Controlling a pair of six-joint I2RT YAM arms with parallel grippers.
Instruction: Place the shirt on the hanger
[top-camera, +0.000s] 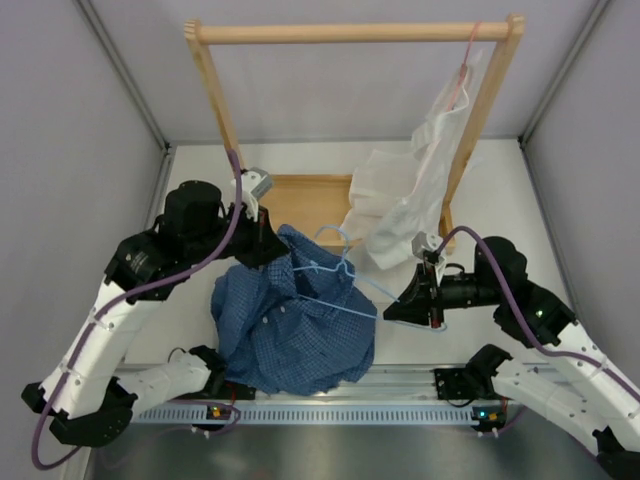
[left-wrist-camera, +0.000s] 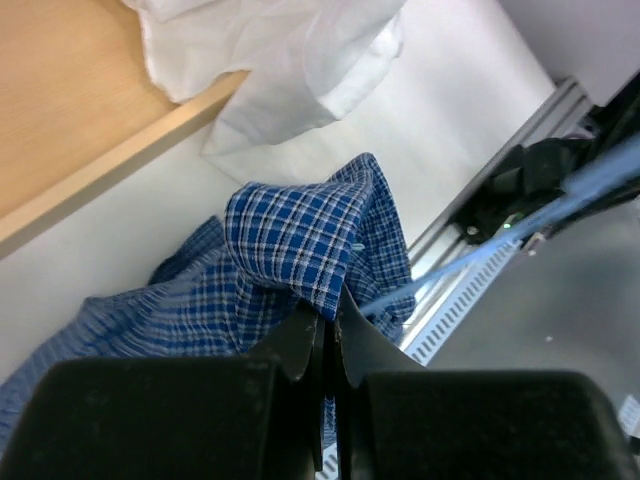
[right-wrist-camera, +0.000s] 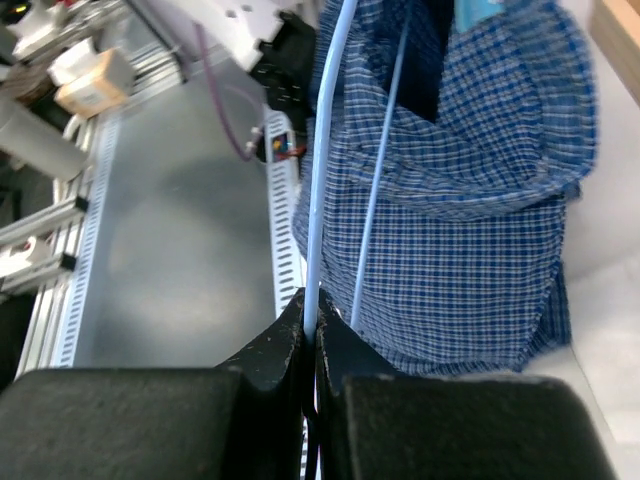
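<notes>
The dark blue checked shirt (top-camera: 295, 325) hangs bunched over the table's near middle. My left gripper (top-camera: 262, 240) is shut on a fold of the shirt (left-wrist-camera: 300, 240) at its upper left and holds it up. The light blue wire hanger (top-camera: 340, 275) lies across the shirt's top, hook toward the back. My right gripper (top-camera: 405, 305) is shut on the hanger's right end; its wire (right-wrist-camera: 325, 150) runs from the closed jaws over the shirt (right-wrist-camera: 470, 200). The hanger's left part goes into the cloth.
A wooden rack (top-camera: 350, 32) stands at the back with a white shirt (top-camera: 410, 200) on a pink hanger (top-camera: 462, 70) hanging at its right. A wooden base board (top-camera: 300, 195) lies under it. A metal rail (top-camera: 330, 405) runs along the near edge.
</notes>
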